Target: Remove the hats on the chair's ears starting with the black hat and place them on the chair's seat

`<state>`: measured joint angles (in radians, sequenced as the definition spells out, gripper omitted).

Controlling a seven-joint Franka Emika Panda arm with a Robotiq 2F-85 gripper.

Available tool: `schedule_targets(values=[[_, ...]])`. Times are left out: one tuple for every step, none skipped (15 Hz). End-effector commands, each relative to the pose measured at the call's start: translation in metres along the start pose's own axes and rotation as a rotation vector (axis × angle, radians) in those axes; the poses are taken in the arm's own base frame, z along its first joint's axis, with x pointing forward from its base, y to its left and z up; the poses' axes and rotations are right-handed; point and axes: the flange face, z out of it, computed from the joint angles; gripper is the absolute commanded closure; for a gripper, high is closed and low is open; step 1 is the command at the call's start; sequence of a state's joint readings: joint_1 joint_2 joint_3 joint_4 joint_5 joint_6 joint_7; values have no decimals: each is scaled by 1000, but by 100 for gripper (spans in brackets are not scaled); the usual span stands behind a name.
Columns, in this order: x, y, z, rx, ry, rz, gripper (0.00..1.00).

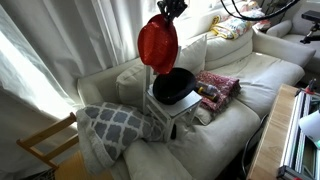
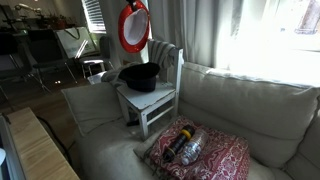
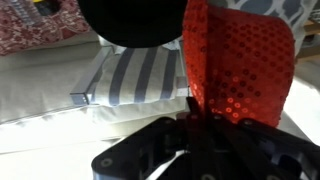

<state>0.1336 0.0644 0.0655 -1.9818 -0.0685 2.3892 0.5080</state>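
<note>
Red sequinned hat [image 1: 158, 45] — hanging slack and near-vertical from the hand [image 1: 169, 14], whose fingers are pinched shut on its upper edge. It hangs above the back of the chair [image 1: 180, 115]; whether its lower edge touches a post cannot be told. Arm: enters from the top of both exterior views, wrist pointing downward, hand high over the slatted back [image 2: 168, 62]. Black hat [image 1: 174, 86]: lying on the chair's seat [image 2: 160, 97], covering most of it. Chair: upright on the cream cushioned surface [image 1: 250, 75]. Neighbours — grey lattice-print cushion [image 1: 112, 125] beside the chair; red patterned cushion [image 2: 215, 158] on its other side, carrying a black-and-yellow flashlight and a plastic bottle.
</note>
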Motion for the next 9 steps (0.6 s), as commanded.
schedule_targets(values=[[-29,-1,-9,-195,16,-59,99],[-36,-3,-5,-250,14,-76,99],[-43,-4,0,-300,2,-94,99],[-49,-7,3,-330,-3,-105,99],[-55,-9,10,-345,-9,-112,99],[-60,-11,20,-320,-38,-100,99],[-46,-12,9,-299,-20,-107,97],[-52,-13,14,-303,-31,-110,97],[-55,-13,18,-306,-37,-111,97]])
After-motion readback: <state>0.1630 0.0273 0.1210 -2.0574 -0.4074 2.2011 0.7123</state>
